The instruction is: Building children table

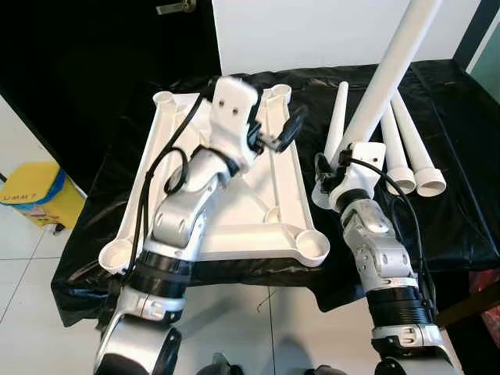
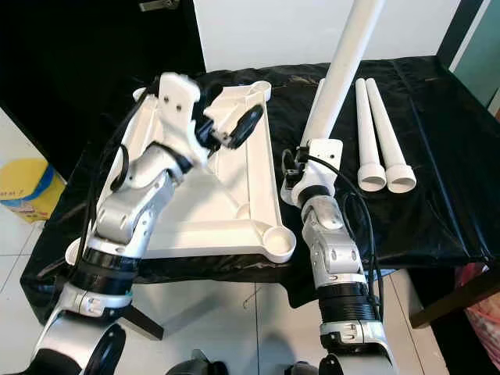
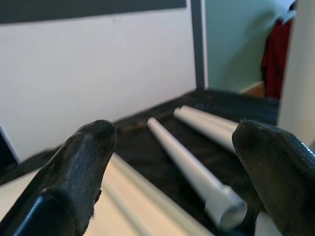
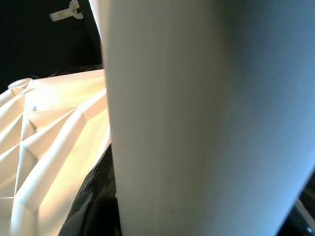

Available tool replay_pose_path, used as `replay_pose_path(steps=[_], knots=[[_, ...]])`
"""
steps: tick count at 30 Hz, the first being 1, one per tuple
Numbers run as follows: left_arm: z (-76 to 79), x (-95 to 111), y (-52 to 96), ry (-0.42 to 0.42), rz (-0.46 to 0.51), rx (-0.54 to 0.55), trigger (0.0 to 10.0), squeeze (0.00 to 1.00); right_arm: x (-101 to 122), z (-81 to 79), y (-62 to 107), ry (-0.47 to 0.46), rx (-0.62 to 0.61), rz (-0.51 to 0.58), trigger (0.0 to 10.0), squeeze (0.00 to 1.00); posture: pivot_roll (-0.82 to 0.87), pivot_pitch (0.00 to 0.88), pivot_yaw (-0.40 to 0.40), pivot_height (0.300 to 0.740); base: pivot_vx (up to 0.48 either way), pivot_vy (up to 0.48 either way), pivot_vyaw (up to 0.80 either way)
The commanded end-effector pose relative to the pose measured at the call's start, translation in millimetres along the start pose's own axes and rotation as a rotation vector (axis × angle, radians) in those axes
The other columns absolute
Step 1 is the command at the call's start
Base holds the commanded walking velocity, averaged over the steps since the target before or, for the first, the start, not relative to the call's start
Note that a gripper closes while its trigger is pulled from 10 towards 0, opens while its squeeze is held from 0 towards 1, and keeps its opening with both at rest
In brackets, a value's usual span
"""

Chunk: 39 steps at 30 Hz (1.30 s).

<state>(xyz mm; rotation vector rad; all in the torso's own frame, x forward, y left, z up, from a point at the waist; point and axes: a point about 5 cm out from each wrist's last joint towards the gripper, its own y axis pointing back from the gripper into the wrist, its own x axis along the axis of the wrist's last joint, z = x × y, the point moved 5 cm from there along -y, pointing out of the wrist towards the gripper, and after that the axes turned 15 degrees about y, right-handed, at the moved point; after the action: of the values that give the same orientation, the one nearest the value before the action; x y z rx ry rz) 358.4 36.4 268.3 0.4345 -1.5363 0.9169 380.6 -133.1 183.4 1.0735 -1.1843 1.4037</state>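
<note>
The white tabletop (image 1: 234, 226) lies upside down on the black-covered table, with round leg sockets at its corners. My left gripper (image 1: 287, 130) hovers open over the tabletop's far right part, with nothing between its fingers (image 3: 74, 172). My right gripper (image 1: 334, 173) is shut on a white table leg (image 1: 387, 74), which stands steeply tilted up and to the right, its lower end just off the tabletop's right edge. One more leg (image 1: 337, 117) lies beside that edge, and two legs (image 1: 410, 152) lie further right.
A yellow bin (image 1: 35, 191) stands on the tiled floor at the left. The black cloth (image 1: 461, 203) hangs over the table's near edge. A white panel (image 1: 312, 31) rises behind the table. Something red (image 1: 488, 312) sits at the lower right.
</note>
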Motion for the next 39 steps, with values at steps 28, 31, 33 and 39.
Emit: replay_pose_path(steps=[28, 31, 33, 39], knots=[[15.3, -146.3, 89.7, -0.286, -0.576, -0.245, 10.0, 0.00, 14.6, -12.6, 34.7, -0.057, 0.126, 0.151, 10.0, 0.00, -0.01, 0.087, 0.036, 0.740, 0.000, 0.000, 0.00], [13.3, -160.0, 96.6, -0.302, -0.635, -0.243, 10.0, 0.00, 14.9, -11.0, 34.4, -0.053, 0.127, 0.151, 10.0, 0.00, -0.01, 0.090, 0.036, 0.740, 0.000, 0.000, 0.00], [13.3, -160.0, 96.6, -0.302, -0.635, -0.243, 10.0, 0.00, 14.9, -11.0, 34.4, -0.053, 0.127, 0.151, 10.0, 0.00, -0.01, 0.090, 0.036, 0.740, 0.000, 0.000, 0.00], [2.3, -179.1, 94.4, -0.288, -0.701, -0.143, 10.0, 0.00, 16.2, -11.7, 33.9, -0.051, 0.131, 0.156, 10.0, 0.00, -0.01, 0.090, 0.034, 0.740, 0.000, 0.000, 0.00]])
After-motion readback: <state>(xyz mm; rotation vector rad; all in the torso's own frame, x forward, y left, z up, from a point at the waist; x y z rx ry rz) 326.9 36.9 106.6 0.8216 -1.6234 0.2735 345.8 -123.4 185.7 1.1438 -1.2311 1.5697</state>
